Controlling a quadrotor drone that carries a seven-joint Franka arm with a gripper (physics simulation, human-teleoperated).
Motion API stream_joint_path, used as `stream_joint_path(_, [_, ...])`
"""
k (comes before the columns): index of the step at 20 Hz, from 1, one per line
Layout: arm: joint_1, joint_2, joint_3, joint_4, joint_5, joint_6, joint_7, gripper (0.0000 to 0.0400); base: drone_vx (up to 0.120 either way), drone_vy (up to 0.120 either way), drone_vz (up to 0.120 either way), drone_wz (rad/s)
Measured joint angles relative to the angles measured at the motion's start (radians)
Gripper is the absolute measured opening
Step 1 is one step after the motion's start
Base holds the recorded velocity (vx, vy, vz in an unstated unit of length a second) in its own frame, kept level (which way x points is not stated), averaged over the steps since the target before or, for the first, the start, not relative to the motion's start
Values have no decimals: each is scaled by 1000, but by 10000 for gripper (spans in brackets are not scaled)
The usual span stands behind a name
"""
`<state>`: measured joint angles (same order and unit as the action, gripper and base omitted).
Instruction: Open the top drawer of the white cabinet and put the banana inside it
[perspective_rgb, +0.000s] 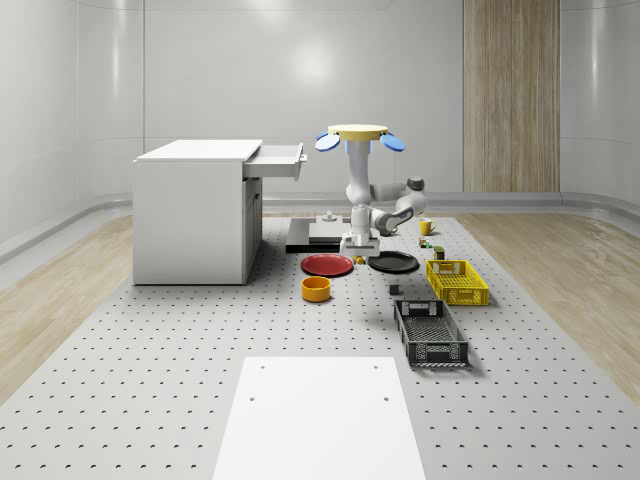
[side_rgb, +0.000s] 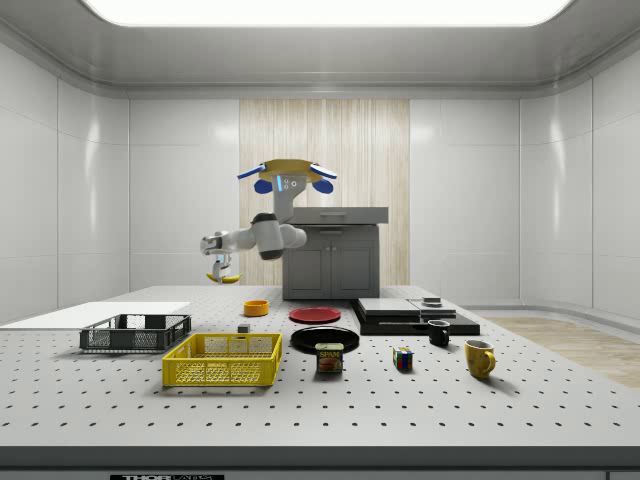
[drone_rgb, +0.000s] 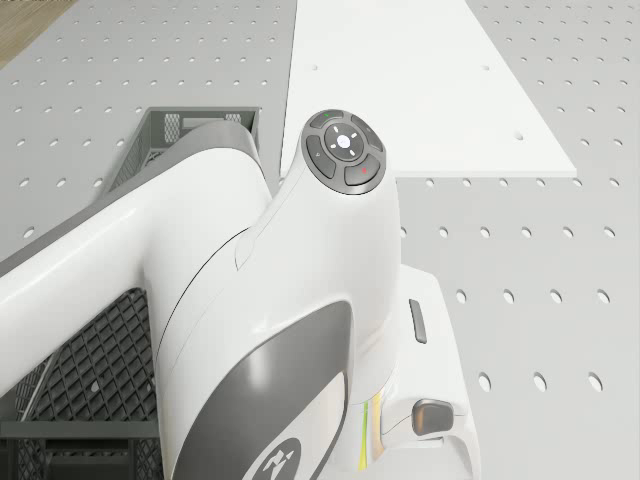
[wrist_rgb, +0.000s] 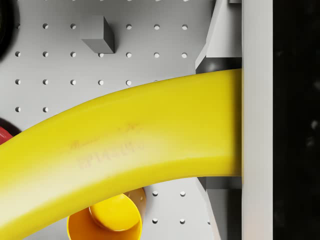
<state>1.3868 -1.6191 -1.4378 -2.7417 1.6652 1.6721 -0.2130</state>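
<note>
Drone (perspective_rgb: 359, 131) hovers above the table (perspective_rgb: 150, 350), beside the cabinet (perspective_rgb: 195, 210), over the red plate (perspective_rgb: 327, 264) and black plate (perspective_rgb: 393, 263). Arm hangs below it, bent out toward the side view's left.

Gripper (side_rgb: 220, 268) is clamped on the banana (wrist_rgb: 125, 150); in the side view the fruit hangs under the fingers, clear of the table. Wrist view: one finger (wrist_rgb: 256, 120) pressed flat against the banana's side, near mid-length. Yellow bowl (wrist_rgb: 106, 221) on the table below.

Top drawer (perspective_rgb: 275, 162) stands pulled out, open toward the drone.

Handling, my judgement: light, curved, smooth skin, slightly soft. Mid-length hold means the banana is roughly balanced in the pads; firm but not crushing squeeze advisable. A mid-length grip across the narrow thickness is steadiest. Keep carry slow; lower into the drawer before letting go.
</note>
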Motion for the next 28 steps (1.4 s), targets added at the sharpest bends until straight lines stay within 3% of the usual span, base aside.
stream_joint_path(14, [0,0,0,0,0,0,0,200,117,-11,120,0])
stream_joint_path(28, [0,0,0,0,0,-1,0,200,-117,0,120,0])
